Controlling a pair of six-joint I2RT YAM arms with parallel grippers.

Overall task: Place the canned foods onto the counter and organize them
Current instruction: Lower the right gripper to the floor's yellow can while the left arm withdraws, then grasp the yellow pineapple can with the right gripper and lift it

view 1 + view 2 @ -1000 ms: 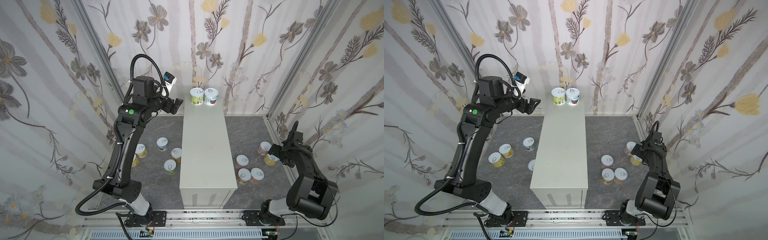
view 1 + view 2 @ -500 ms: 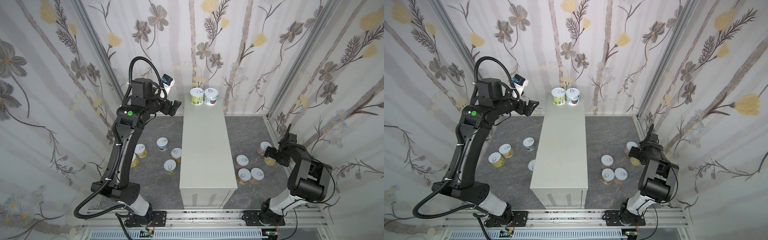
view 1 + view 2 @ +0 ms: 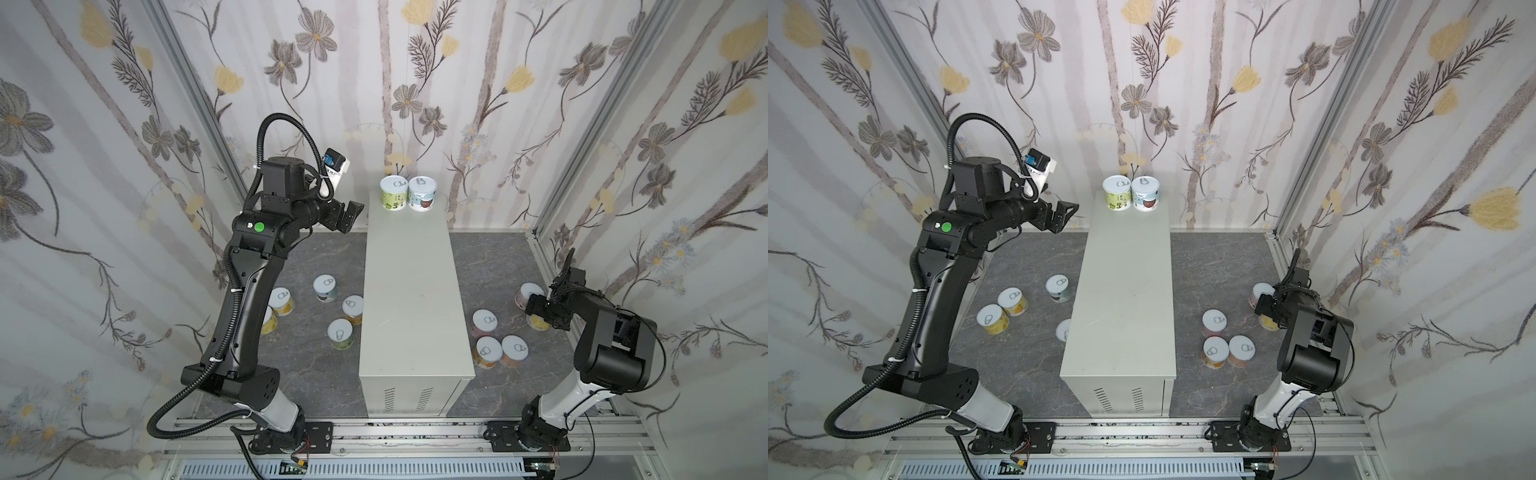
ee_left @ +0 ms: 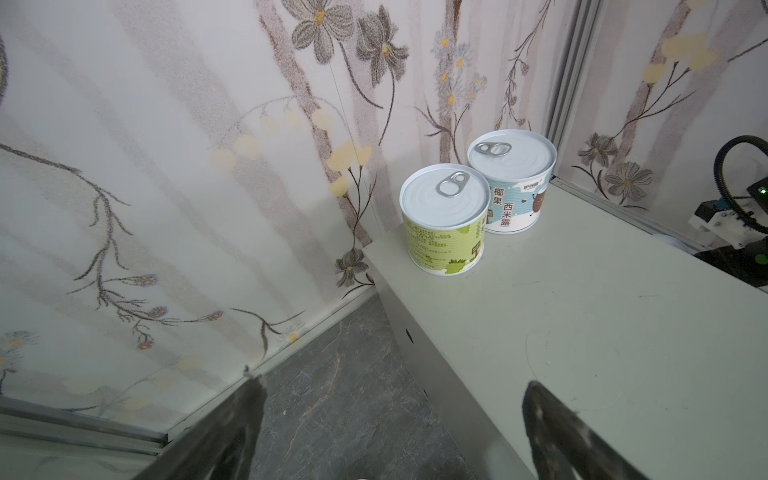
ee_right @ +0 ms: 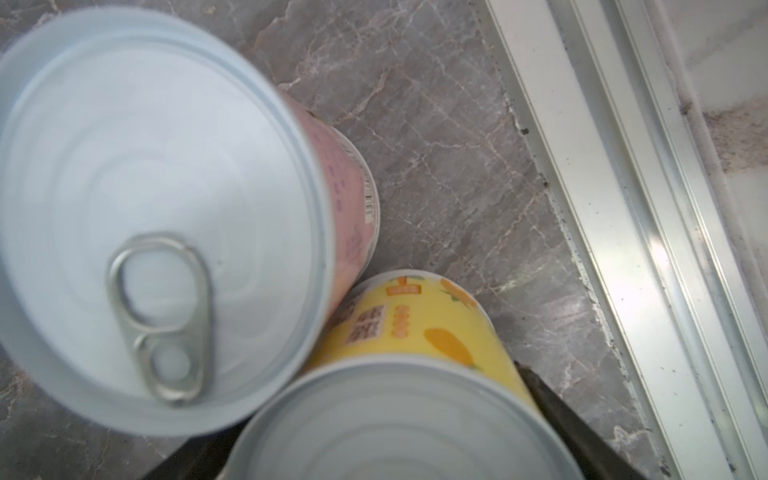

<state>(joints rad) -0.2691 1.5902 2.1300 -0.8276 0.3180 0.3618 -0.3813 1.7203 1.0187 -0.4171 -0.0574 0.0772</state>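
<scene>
The counter [image 3: 409,291] [image 4: 582,311] runs down the middle of both top views. A green can [image 3: 393,193] [image 4: 444,216] and a blue-white can [image 3: 422,194] [image 4: 513,183] stand side by side at its far end. My left gripper [image 3: 351,216] [image 4: 392,382] hangs open and empty beside the counter's far left corner. My right gripper [image 3: 538,309] [image 5: 370,419] is low at the right wall. Its fingers straddle a yellow can [image 3: 539,324] [image 5: 415,324] standing on the floor against a pink can [image 3: 528,291] [image 5: 158,166].
Several cans stand on the dark floor left of the counter [image 3: 340,333]. Three more are grouped on the right [image 3: 488,351]. An aluminium rail [image 5: 623,208] runs along the right wall close to the yellow can. The arms' base rail [image 3: 374,432] crosses the front.
My right gripper has come down over the yellow can, which now sits between its fingers. The left gripper has barely moved from its place to the left of the counter.
</scene>
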